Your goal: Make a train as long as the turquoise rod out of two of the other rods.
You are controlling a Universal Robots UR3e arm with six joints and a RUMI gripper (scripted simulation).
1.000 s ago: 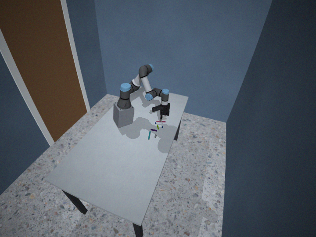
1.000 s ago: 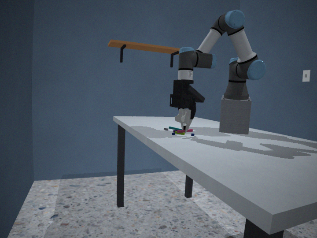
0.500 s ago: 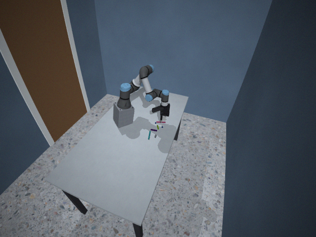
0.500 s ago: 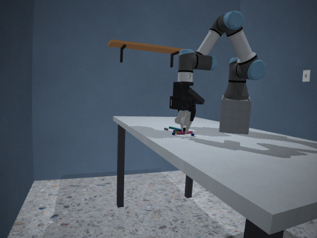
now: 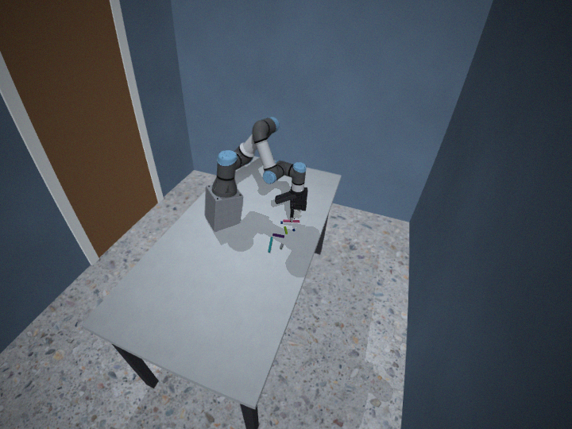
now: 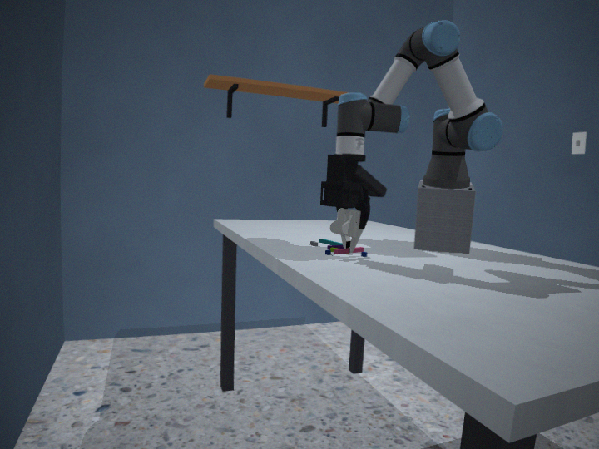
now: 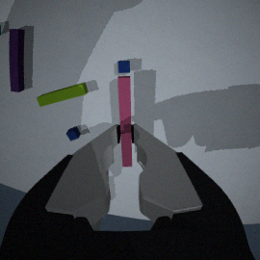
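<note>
Fingers (image 5: 291,220) (image 6: 349,250) grip the pink rod (image 5: 295,222) (image 6: 342,251) (image 7: 124,98); lower it level, aligned with the adjacent blue rod (image 5: 281,222) (image 6: 363,254) (image 7: 123,66), without nudging it.

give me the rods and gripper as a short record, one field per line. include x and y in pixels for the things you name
gripper: two-jaw gripper (image 5: 291,218) (image 6: 349,247) (image 7: 125,126), shut on the long pink rod (image 5: 295,222) (image 6: 341,251) (image 7: 124,98)
in line ahead of pink: small blue rod (image 5: 281,222) (image 6: 363,254) (image 7: 124,66), narrow gap in wrist view
second blue rod: small, dark blue (image 5: 293,229) (image 6: 328,252) (image 7: 73,133), off to the side
nearest longer rod: lime rod (image 5: 285,229) (image 7: 63,94)
farther off: purple rod (image 5: 278,235) (image 7: 16,60), turquoise rod (image 5: 270,245) (image 6: 329,242), short grey rod (image 5: 281,245) (image 6: 314,243)
train: pink plus blue, apparently not yet released
</note>
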